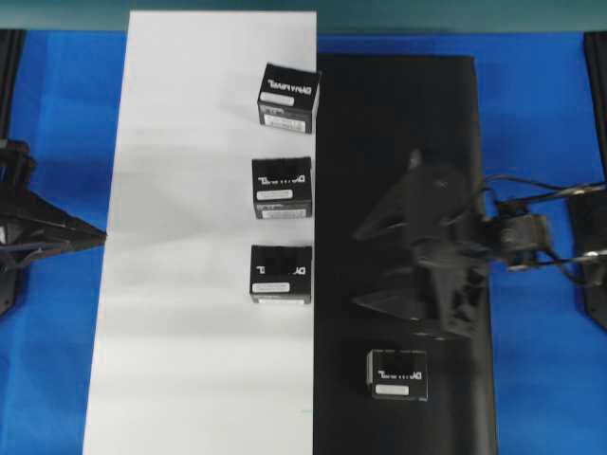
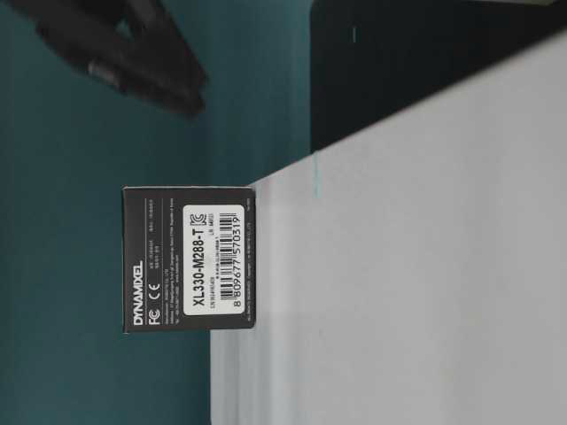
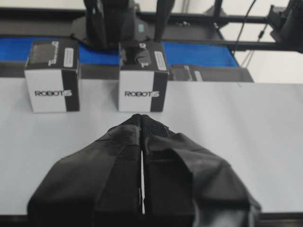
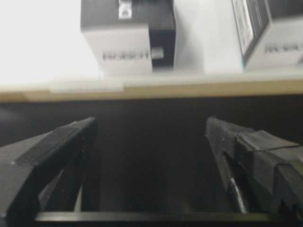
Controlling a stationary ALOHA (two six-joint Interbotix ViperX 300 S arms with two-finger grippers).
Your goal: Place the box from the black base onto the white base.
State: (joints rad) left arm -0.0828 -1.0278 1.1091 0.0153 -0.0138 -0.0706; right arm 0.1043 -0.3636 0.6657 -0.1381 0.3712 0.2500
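Note:
One box stands on the black base, near its front. Three identical boxes stand in a row along the right edge of the white base. My right gripper is open and empty over the middle of the black base, behind that box and apart from it. In the right wrist view its fingers spread wide over the black base, facing two boxes on the white base. My left gripper is shut and empty at the white base's left edge; in its wrist view its tip points at a box.
Blue table surrounds both bases. The table-level view shows one box standing on the white base, with a dark arm part beyond it. Black frame rails stand at the table's left and right edges.

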